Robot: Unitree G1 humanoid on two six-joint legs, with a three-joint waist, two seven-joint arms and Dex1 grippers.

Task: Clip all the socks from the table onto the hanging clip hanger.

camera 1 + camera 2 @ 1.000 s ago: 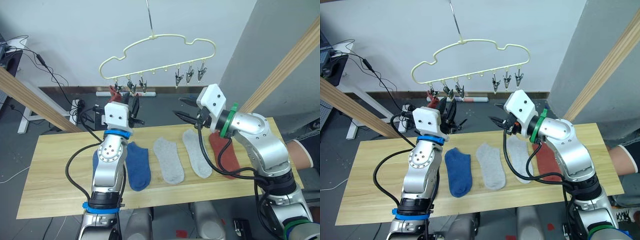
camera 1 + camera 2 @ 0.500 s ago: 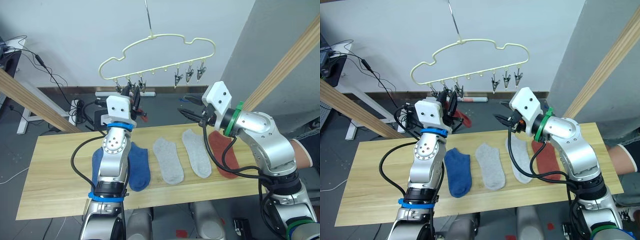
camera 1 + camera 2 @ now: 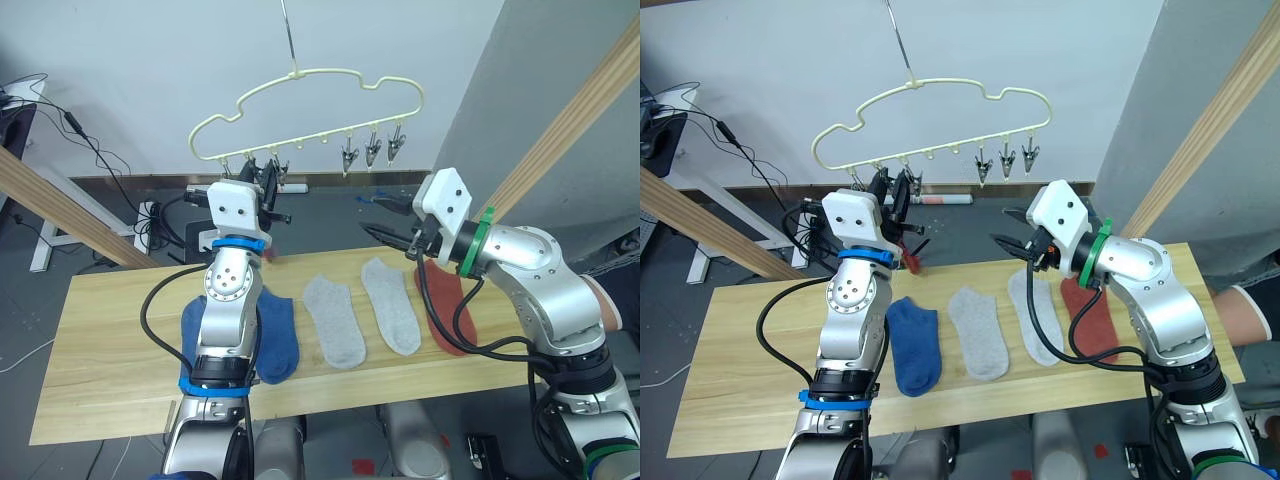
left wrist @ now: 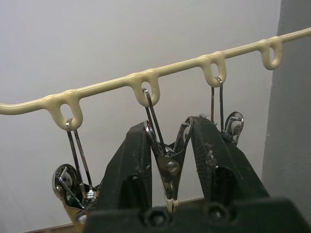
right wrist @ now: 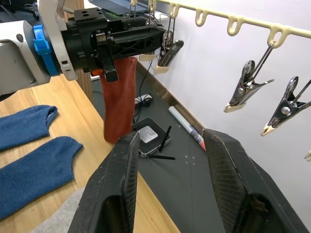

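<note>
Left claw [image 4: 167,170] pinching a clip [image 4: 166,167] on the hanger [image 3: 330,85]; a red sock [image 5: 119,97] hangs beside it.
Right claw [image 5: 167,179] part open, empty, raised over the bench [image 3: 110,340]. Five socks [image 3: 335,320] lie flat on the bench.

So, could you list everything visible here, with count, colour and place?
clip hanger: one, pale yellow, hanging above the table
clips: six, dark metal, along the hanger's bar
blue socks: two, table, left
grey socks: two, table, middle
red socks: two; one on table, right, one hanging below the left clips
table: one, light wood
wooden poles: two, slanted, either side
left gripper: black, shut on a left clip
right gripper: black, open, above the table
</note>
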